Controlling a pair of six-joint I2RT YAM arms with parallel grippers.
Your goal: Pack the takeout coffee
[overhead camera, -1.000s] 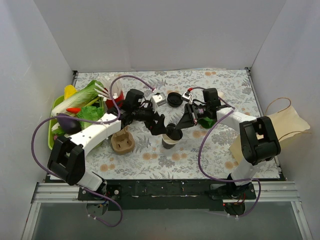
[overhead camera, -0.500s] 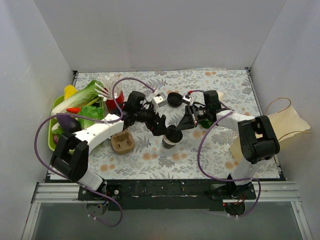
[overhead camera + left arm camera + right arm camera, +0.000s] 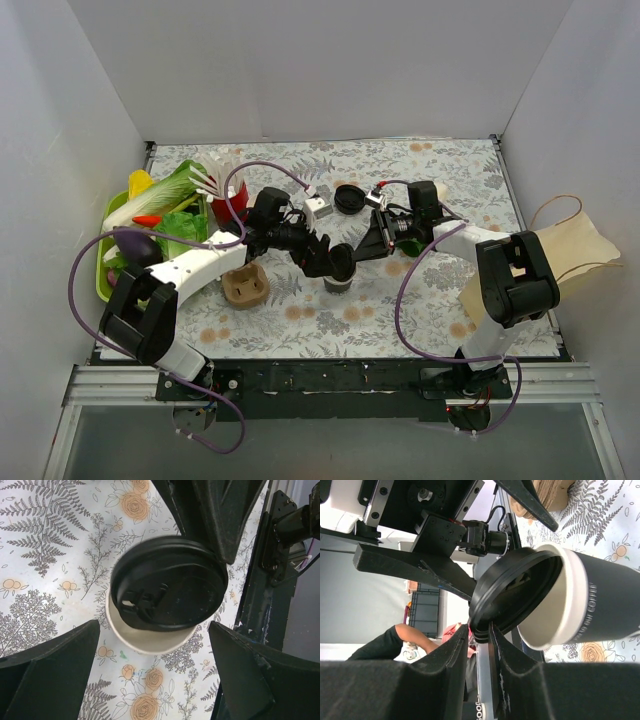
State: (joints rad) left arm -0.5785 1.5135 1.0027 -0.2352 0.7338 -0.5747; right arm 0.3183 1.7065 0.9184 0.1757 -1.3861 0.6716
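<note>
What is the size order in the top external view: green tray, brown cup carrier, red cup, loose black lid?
1. green tray
2. brown cup carrier
3. red cup and loose black lid look about alike, so I do not rank them.

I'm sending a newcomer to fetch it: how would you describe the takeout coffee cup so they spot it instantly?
Look at the middle of the flower-print table, just right of the brown cardboard holder. A small paper coffee cup stands there. Unlike the red cup or the loose black lid farther back, it has a black lid lying askew over its cream rim.
</note>
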